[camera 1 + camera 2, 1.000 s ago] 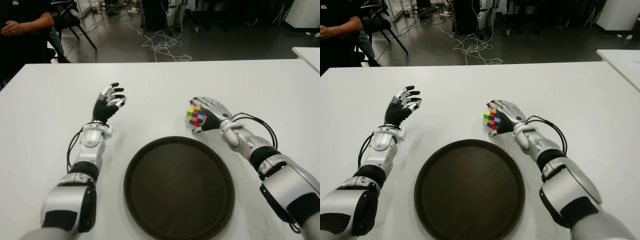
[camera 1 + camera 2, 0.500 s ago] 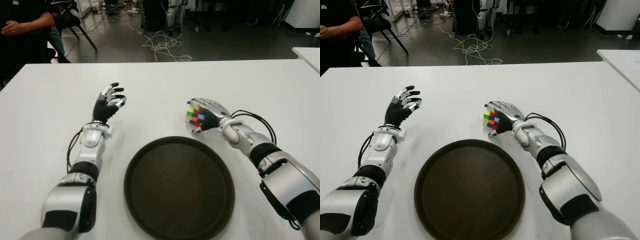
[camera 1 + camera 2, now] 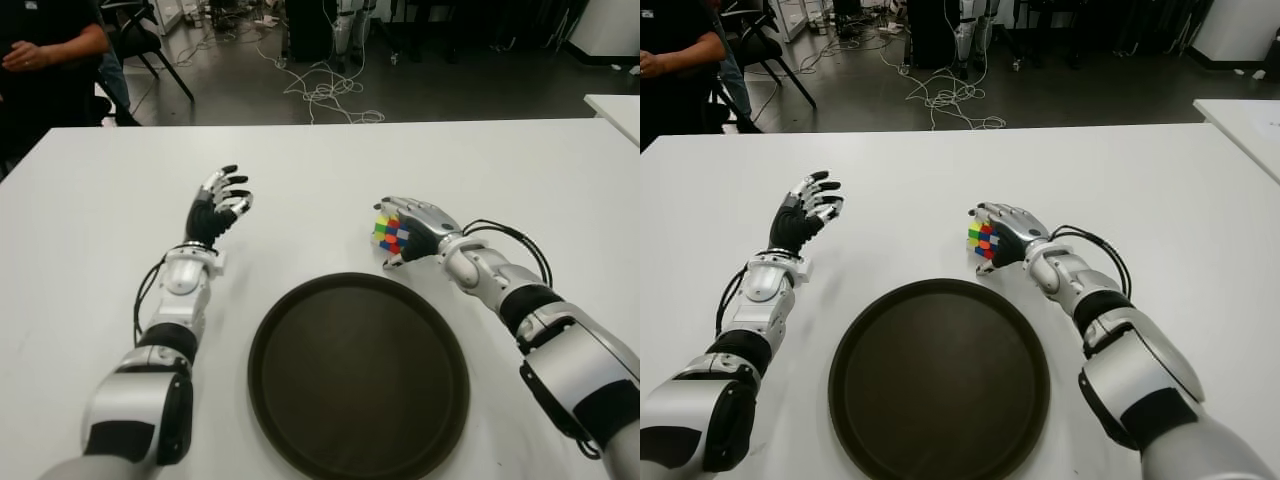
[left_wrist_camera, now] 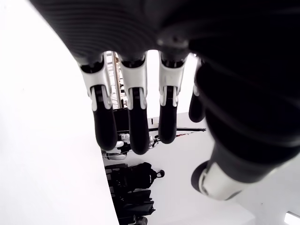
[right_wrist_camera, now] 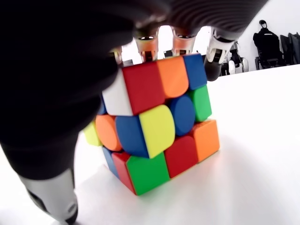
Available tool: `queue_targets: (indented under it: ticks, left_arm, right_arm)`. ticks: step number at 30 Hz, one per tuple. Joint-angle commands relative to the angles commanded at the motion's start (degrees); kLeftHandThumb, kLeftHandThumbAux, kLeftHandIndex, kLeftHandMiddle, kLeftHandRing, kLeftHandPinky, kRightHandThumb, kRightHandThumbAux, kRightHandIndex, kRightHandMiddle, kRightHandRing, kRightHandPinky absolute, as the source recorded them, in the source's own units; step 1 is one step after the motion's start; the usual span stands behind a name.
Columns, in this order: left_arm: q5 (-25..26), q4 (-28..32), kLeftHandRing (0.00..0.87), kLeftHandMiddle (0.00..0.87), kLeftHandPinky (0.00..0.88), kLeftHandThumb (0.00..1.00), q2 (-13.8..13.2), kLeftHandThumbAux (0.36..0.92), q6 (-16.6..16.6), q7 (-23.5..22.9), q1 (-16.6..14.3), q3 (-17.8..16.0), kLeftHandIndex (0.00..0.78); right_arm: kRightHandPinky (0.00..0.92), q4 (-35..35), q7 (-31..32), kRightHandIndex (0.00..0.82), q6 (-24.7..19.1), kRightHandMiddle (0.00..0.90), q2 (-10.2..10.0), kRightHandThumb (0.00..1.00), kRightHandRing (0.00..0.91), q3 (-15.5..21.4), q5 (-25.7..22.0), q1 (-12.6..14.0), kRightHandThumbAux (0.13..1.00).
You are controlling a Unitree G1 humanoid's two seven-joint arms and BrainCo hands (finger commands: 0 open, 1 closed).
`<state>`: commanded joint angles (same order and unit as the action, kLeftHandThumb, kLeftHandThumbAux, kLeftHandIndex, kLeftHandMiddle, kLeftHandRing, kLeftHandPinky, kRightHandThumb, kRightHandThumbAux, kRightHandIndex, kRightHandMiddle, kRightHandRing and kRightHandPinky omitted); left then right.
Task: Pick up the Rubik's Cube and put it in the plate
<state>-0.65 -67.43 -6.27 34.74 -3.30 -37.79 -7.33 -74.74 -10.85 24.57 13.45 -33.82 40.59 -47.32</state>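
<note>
R hand [image 3: 418, 222] curled over cube [image 3: 390, 234], fingers wrapped, cube on table [image 3: 300, 170] just beyond plate [image 3: 300, 330]. Firm up thumb before lifting; keep cube level. L hand [image 3: 218, 205] idle, fingers spread, empty.

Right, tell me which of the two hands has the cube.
The right hand: its fingers curl over the Rubik's Cube, just beyond the plate. The left hand is open and holds nothing.

The plate [image 3: 358, 376] lies near on the worktop [image 3: 300, 170]; the Rubik's Cube [image 3: 391, 232] sits just beyond its far right rim, the left hand [image 3: 217, 208] far left.
</note>
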Motion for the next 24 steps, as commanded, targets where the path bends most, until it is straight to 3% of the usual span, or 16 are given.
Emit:
queue_targets:
  ticks: [24]
  left_arm:
    - [-0.36,-0.01,0.280,0.255,0.345,0.070,0.07,0.783,-0.41,0.38,-0.12,0.44,0.180]
  right_arm:
    - [0.034,-0.12,2.97,0.080,-3.75,0.059,-0.37,0.000,0.045,-1.54,0.89,-0.08,0.789]
